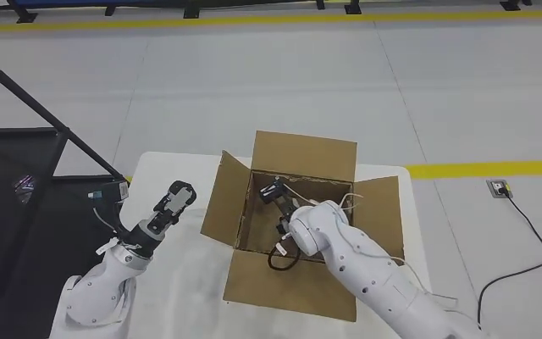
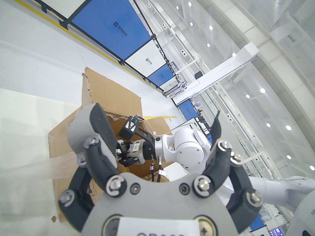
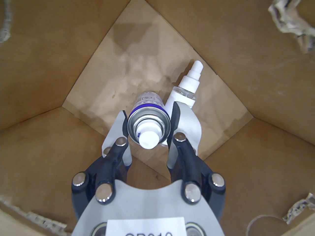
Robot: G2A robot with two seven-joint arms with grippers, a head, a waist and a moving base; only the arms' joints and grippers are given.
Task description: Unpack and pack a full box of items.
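An open cardboard box (image 1: 305, 152) stands on the white table (image 1: 165, 174). My right gripper (image 3: 149, 110) is down inside the box, shut on an upright metal spray can (image 3: 149, 121) with a white nozzle and a purple band. A white pump spray bottle (image 3: 188, 87) lies on the box floor (image 3: 137, 57), just beside one finger. Left of the box, my left gripper (image 1: 178, 197) hangs above the table, open with nothing between its fingers (image 2: 98, 121). The left wrist view looks across at the box (image 2: 110, 94) and the right arm's wrist (image 2: 187, 148).
Crumpled paper (image 3: 288, 13) clings to the box's upper edge. The box flaps (image 1: 222, 199) are spread outward. A black frame and mesh panel (image 1: 34, 186) stand beyond the table's left edge. Bare tabletop lies between the left arm and the box.
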